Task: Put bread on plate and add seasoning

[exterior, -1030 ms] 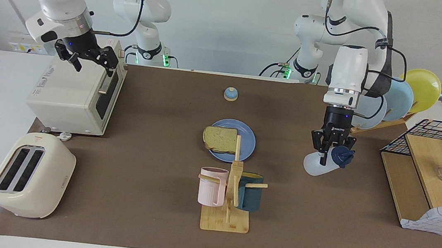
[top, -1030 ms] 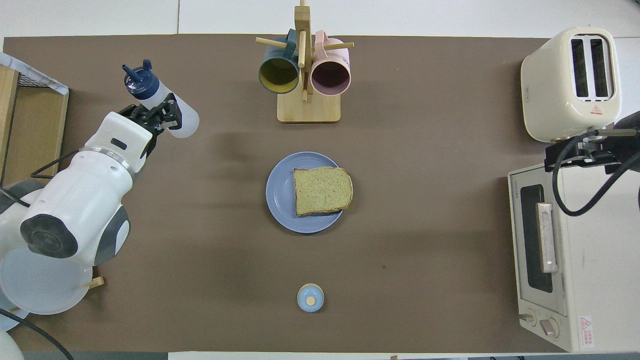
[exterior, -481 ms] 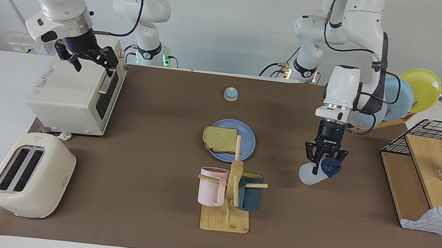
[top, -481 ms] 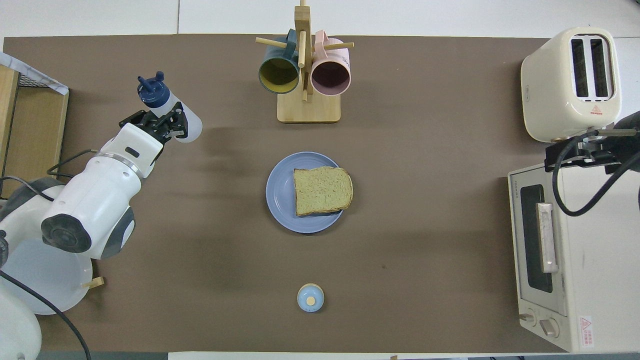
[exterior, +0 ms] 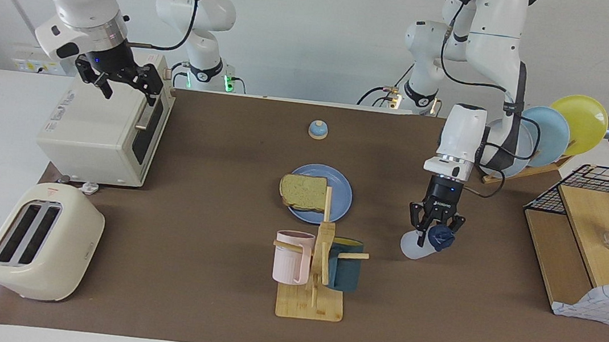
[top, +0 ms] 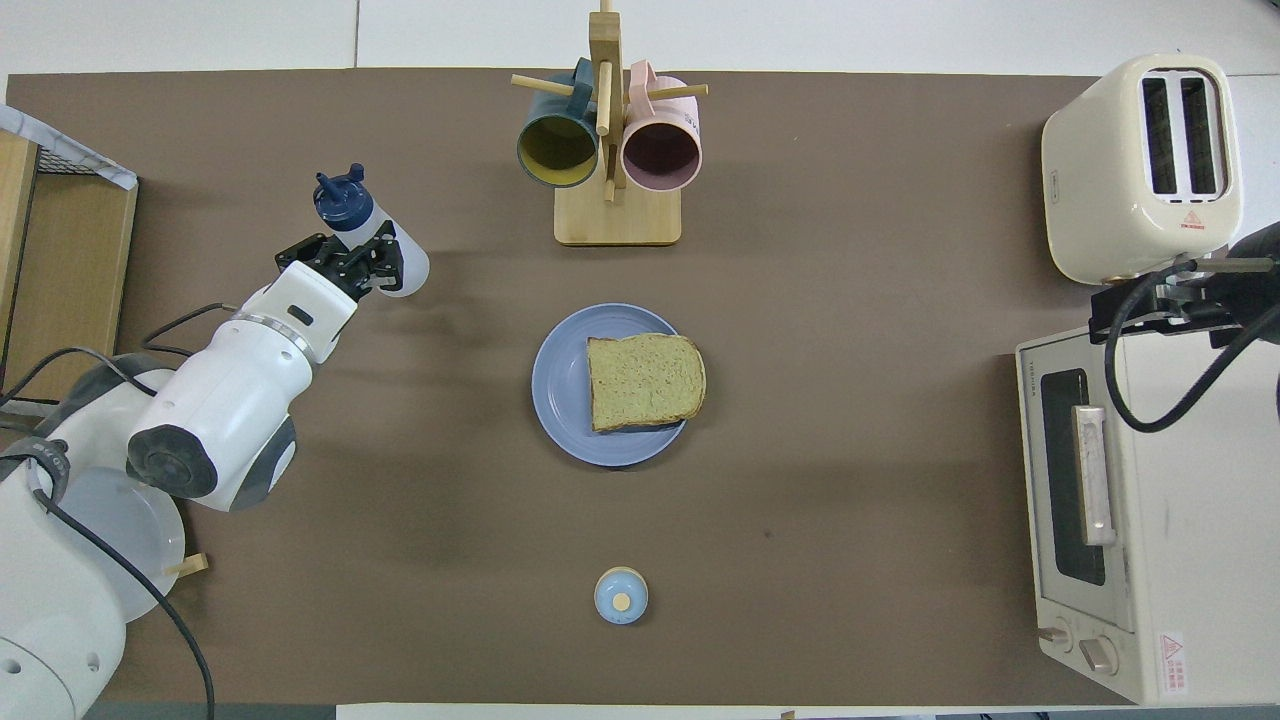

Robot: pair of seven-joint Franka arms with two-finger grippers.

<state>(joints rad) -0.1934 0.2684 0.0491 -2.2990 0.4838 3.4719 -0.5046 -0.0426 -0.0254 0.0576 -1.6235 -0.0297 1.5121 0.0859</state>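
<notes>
Facing view, stock check:

- Bread: lying on the plate, crust overhanging the rim toward the right arm's end. First half of task looks done.
- Seasoning: translucent bottle w/ navy cap, tilted, clenched in the left gripper around its upper body. Hangs over bare mat toward the left arm's end of the table, well apart from plate. Whether the base touches the mat: can't tell.
- Changed vs. a sec ago: left arm has lowered the bottle almost straight down toward the mat, lower in frame too; tilt kept. Grip unchanged. Bread and plate haven't moved.
- Right gripper: fingers spread, nothing in them, waiting over the toaster oven. Same spot as before.
- Misc: mug stand w/ two mugs, farther from the robots than the plate; bell nearer to them; toaster.

Meaning: bottle being lowered toward the mat, not carried across. Remaining, by my read: bring cap above the bread, tip further, shake. Mug stand pegs sit close to that path; needs clearance.
</notes>
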